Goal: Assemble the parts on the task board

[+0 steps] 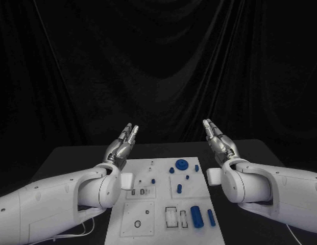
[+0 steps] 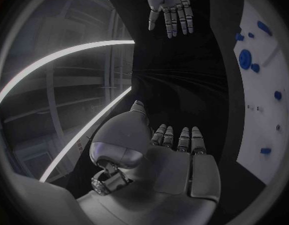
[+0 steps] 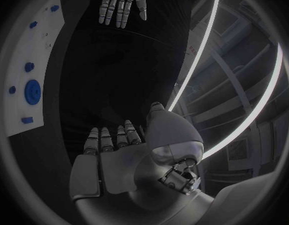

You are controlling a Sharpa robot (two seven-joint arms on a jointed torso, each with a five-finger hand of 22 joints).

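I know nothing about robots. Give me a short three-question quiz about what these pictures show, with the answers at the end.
1. True or false: the left robot hand is holding a blue part.
2. Multiple choice: where does the round blue disc lie on the task board? A) at the end far from the robot, B) at the end nearest the robot, C) off the board, on the black table.
3. Fill in: the right robot hand is raised with its fingers straight and holds ____.

Key: 1 false, both hands are held up beside the board and hold no part. 2 A. 3 nothing.
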